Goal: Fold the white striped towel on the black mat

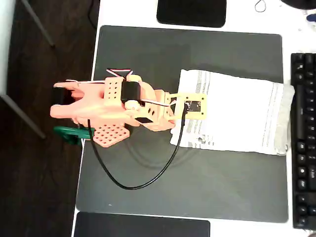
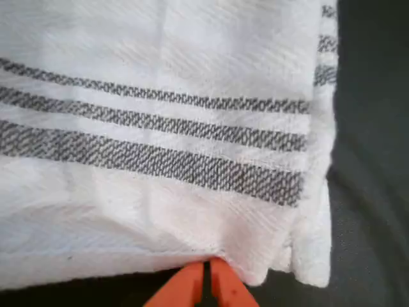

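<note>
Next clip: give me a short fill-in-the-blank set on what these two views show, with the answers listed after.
1. The white striped towel lies on the black ___.
2. In the overhead view, the keyboard sits along the ___ edge of the picture.
3. In the wrist view, the gripper fingertips are colored ___.
4. The towel's narrow stripes are ___.

Missing words: mat; right; orange; grey

We see a white table (image 1: 291, 24) carrying the black mat (image 1: 148, 54), a glossy black slab (image 1: 191, 12) at the far edge, another slab (image 1: 143, 227) at the near edge, and a black keyboard (image 1: 302, 138) on the right; the white striped towel (image 1: 247, 116) lies on the mat
</note>
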